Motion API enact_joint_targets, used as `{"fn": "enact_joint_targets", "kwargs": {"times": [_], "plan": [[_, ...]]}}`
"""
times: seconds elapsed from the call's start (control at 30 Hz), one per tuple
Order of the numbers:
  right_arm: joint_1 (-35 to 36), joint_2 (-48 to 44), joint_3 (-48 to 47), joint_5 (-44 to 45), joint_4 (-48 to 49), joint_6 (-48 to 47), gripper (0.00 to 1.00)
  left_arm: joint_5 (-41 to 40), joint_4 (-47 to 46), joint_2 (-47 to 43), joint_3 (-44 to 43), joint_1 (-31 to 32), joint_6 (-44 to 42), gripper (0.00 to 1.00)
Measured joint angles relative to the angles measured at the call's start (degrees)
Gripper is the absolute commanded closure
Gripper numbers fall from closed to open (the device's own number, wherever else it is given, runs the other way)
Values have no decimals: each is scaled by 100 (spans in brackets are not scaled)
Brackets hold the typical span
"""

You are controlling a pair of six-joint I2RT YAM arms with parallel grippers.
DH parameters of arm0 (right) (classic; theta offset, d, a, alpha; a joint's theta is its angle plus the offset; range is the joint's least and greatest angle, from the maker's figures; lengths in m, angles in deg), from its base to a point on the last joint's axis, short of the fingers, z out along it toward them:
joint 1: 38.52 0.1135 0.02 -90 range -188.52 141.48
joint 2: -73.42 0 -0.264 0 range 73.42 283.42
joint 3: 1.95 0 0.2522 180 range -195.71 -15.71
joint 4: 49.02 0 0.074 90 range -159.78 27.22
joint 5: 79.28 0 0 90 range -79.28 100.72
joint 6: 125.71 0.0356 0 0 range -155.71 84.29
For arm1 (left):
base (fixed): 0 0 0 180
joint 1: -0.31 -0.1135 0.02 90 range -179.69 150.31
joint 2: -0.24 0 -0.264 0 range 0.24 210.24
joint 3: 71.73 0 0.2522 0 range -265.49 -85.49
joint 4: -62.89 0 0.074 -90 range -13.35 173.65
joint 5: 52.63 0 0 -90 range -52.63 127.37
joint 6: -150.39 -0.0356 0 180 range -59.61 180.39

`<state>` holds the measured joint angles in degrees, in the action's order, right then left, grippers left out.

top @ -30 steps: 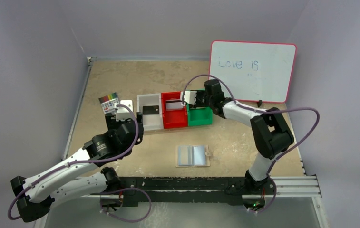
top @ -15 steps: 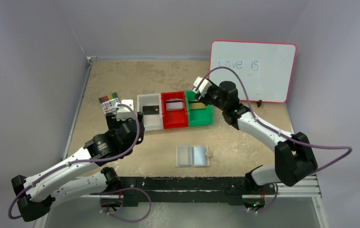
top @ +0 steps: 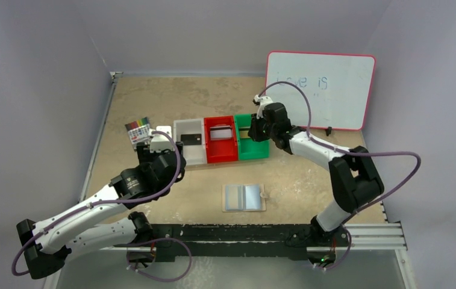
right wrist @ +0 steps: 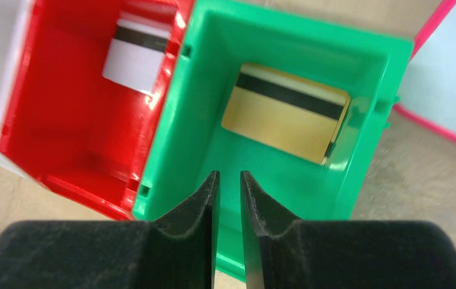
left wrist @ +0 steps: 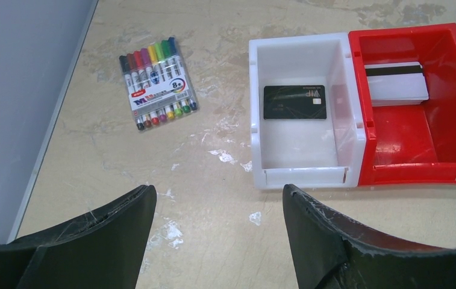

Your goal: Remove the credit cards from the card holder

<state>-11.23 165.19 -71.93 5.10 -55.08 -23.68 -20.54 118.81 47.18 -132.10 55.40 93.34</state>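
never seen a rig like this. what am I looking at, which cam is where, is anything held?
It is two robot arms, a left arm and a right arm, bolted at the near edge of a table. Each ends in a two-finger gripper.

The wide shot comes from a fixed camera above and behind the arms. The other two come from wrist cameras looking past their own black fingers.

Three bins sit in a row:
- The white bin holds a black card.
- The red bin holds a white card.
- The green bin holds a gold card.

Nearer the arms, the card holder lies open. Markers lie left of the bins, and a whiteboard stands back right.

The left gripper is open. The right gripper, over the green bin, is nearly shut. Neither holds anything.
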Motion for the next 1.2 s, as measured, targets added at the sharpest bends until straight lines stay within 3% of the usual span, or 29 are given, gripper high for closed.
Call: {"fn": "enact_joint_targets", "kwargs": {"times": [0.53,1.2], "plan": [[17,1228,-713,509,-693,492,78,2,22,0,-7,0,48,25],[262,1672,-1213,1274,-1032,562,76,2,37,44,-13,0,50,25]]}}
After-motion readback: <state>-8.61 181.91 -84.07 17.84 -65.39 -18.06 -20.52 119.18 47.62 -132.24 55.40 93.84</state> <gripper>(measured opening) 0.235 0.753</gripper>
